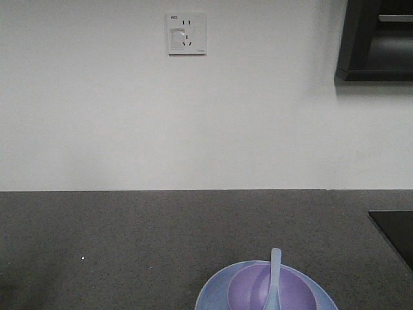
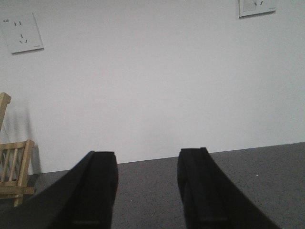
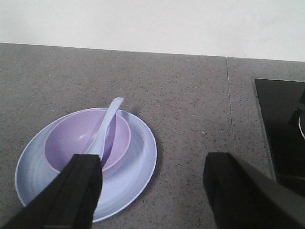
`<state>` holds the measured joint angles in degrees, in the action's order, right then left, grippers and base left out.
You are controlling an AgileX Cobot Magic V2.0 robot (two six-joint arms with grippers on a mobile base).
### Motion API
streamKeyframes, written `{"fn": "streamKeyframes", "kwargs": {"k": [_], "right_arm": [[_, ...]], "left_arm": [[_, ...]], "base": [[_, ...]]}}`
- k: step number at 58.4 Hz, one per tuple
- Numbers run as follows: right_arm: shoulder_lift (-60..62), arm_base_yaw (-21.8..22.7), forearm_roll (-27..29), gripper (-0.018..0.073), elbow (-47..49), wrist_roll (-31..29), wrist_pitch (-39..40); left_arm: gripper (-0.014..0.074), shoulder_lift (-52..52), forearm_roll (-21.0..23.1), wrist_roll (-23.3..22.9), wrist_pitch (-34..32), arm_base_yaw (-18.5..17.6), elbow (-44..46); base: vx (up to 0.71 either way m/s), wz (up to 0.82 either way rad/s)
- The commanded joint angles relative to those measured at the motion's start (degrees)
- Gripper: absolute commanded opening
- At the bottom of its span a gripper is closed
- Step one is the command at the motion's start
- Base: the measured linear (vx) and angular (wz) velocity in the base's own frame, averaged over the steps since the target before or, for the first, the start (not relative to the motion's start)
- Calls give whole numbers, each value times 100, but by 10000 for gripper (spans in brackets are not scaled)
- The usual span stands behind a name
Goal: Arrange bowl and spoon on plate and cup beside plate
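The light-blue plate (image 3: 138,157) lies on the grey counter, and the lavender bowl (image 3: 71,136) sits on it. A pale spoon (image 3: 107,119) rests in the bowl, handle leaning over the far rim. The front view cuts plate (image 1: 213,290), bowl (image 1: 248,287) and spoon (image 1: 274,271) off at its bottom edge. My right gripper (image 3: 152,174) hovers open above the counter just right of the plate, nothing between its fingers. My left gripper (image 2: 147,169) is open over bare counter, facing the wall. The cup is out of view.
A black inset cooktop (image 3: 281,129) occupies the counter's right side, also showing in the front view (image 1: 395,232). A wooden rack (image 2: 14,167) stands at the far left by the wall. A white wall with sockets (image 1: 186,33) closes the counter's back.
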<state>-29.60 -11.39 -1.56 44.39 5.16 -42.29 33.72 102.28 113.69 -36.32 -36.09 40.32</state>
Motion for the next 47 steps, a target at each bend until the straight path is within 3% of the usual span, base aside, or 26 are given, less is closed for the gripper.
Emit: {"fn": "streamKeyframes", "kwargs": {"k": [1,15,19,23,29,36,40,47], "right_arm": [[-69,16,-78,522,156,-42,405],[-69,16,-78,522,156,-42,405],[-69,16,-78,522,156,-42,405],[-69,16,-78,522,156,-42,400],[-69,16,-78,522,156,-42,393],[-69,16,-78,522,156,-42,380],[-69,16,-78,522,156,-42,380],[-69,16,-78,522,156,-42,380]], "left_arm": [[398,21,52,-3,207,-38,160],[397,33,38,-38,431,-38,157],[378,51,-232,-286,695,-38,157],[316,55,-1142,-897,988,-38,163],[163,93,-3094,-2567,1204,-25,163],[-9,93,-4830,-4014,1432,166,158],[-8,88,-5483,-4730,1581,429,158],[-6,88,-6082,-5902,2238,1089,158]], "base": [[0,0],[0,0],[0,0],[0,0],[0,1],[0,0],[0,0],[0,0]]}}
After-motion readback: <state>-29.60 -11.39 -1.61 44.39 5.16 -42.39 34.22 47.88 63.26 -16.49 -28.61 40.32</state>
